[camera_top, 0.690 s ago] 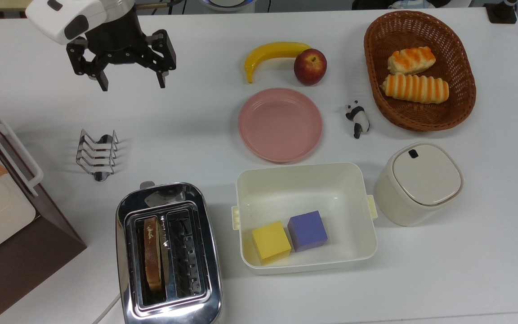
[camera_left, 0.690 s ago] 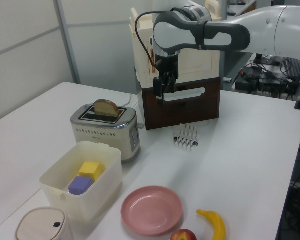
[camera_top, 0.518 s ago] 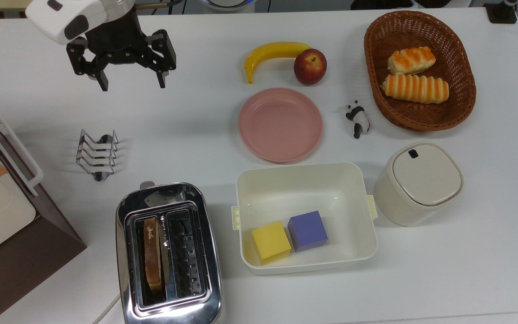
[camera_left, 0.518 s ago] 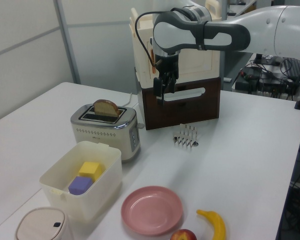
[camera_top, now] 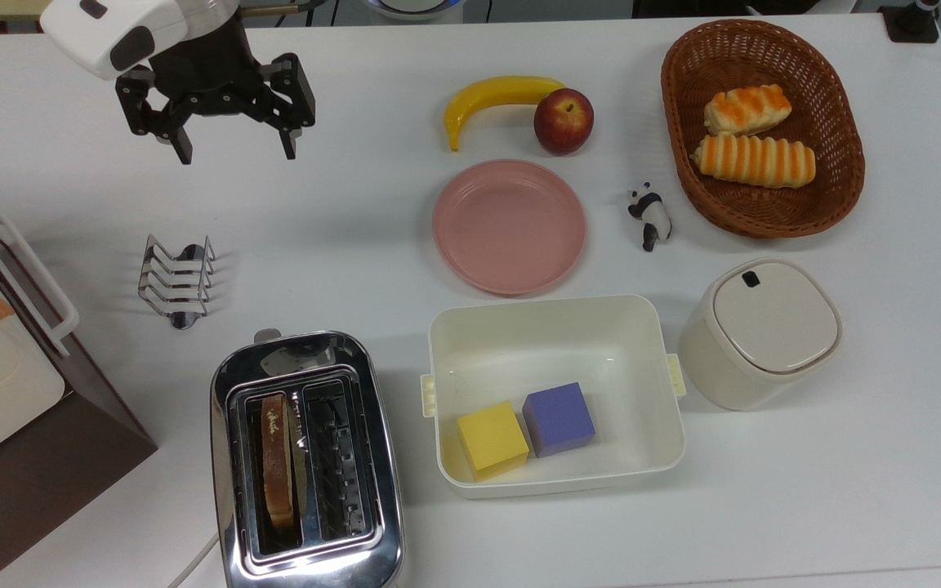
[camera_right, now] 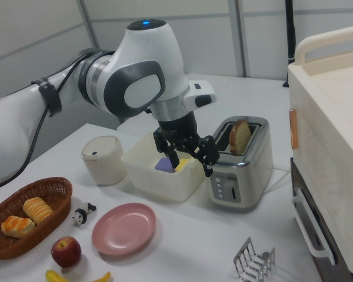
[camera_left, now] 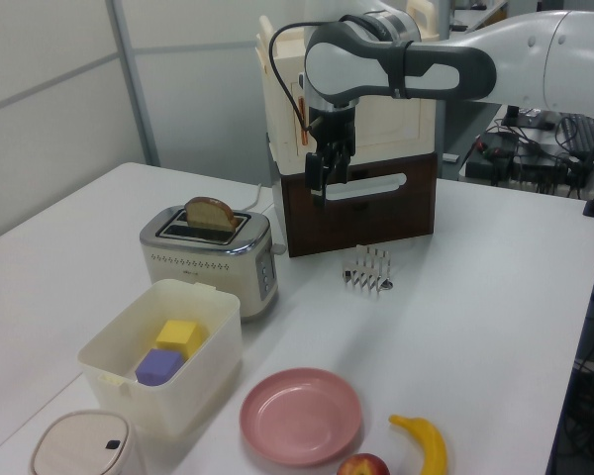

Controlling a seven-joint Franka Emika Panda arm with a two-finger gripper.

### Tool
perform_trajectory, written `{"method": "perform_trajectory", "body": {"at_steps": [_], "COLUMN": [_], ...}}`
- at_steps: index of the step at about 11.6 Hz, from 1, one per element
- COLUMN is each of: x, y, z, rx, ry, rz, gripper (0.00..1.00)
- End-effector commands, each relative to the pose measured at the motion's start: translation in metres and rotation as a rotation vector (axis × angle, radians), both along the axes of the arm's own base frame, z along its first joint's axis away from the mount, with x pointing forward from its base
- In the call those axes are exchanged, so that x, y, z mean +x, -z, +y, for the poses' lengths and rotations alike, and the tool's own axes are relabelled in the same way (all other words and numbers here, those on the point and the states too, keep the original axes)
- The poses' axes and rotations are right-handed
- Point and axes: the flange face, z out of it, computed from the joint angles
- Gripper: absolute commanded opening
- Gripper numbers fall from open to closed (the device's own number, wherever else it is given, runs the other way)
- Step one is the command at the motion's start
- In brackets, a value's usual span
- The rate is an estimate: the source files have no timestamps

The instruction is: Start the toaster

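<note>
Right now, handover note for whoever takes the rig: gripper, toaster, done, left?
Gripper: open, empty, in the air over bare table near the top view's upper left, well away from the toaster.
Toaster: at the top view's bottom edge, between the brown appliance and the white bin. One bread slice stands in the slot on the top view's left, sticking up; the other slot is empty. The lever knob is at the end facing the toast rack.
Done: nothing on the toaster yet.
Left: bring the gripper to the lever end and press the lever down.
</note>
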Motion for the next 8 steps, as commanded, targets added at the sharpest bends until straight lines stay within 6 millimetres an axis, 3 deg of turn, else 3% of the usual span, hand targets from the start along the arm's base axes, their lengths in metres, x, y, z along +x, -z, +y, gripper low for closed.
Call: {"method": "perform_trajectory", "body": {"at_steps": [1, 3, 5, 6, 8], "x": [-0.014, -0.020, -0.023, -0.023, -0.023], "y": [-0.003, -0.002, -0.002, -0.002, -0.001], "z": [-0.001, -0.014, -0.023, -0.023, -0.024], "rx": [-0.009, 0.000, 0.016, 0.017, 0.016], "ry": [0.005, 0.027, 0.045, 0.044, 0.039], "rz": [0.032, 0.065, 0.075, 0.075, 0.073], "gripper": [0.99, 0.66, 0.14, 0.00, 0.00]}}
